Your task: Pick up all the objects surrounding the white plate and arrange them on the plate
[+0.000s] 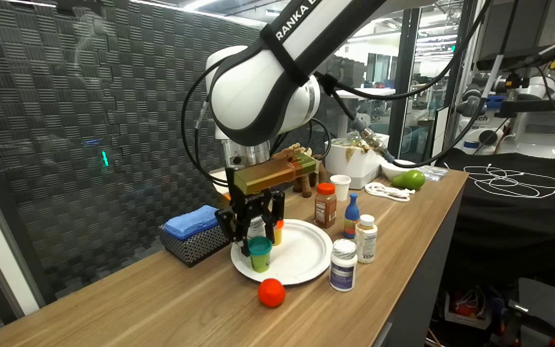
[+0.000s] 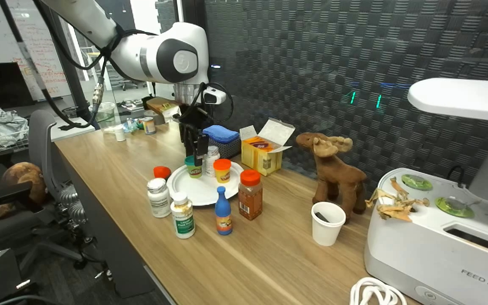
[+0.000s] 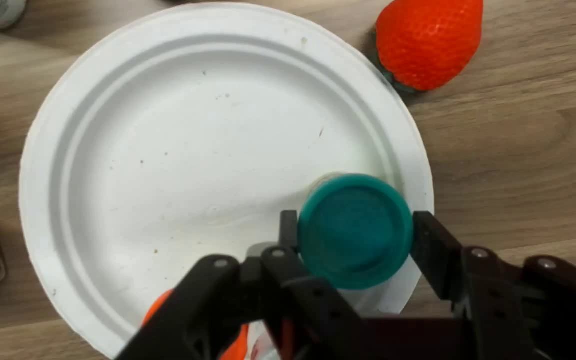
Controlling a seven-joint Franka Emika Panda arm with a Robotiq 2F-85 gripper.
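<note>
Here, the gripper [image 3: 355, 224] straddles a green tub [image 1: 260, 262] (plate [image 1: 301, 255] beneath).

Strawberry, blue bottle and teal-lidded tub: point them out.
Strawberry [image 3: 429, 42], wrist view: middle of its red body.
Blue bottle [image 2: 223, 209], in an exterior view: body above label.
Teal-lidded tub [image 3: 355, 231], wrist view: top of its lid.

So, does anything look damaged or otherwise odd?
The white plate has small dark specks scattered across it in the wrist view, so it looks unclean. In an exterior view, shriveled tan bits, perhaps dead leaves, droop over the white FEED ME! unit, as if a plant had withered.
</note>
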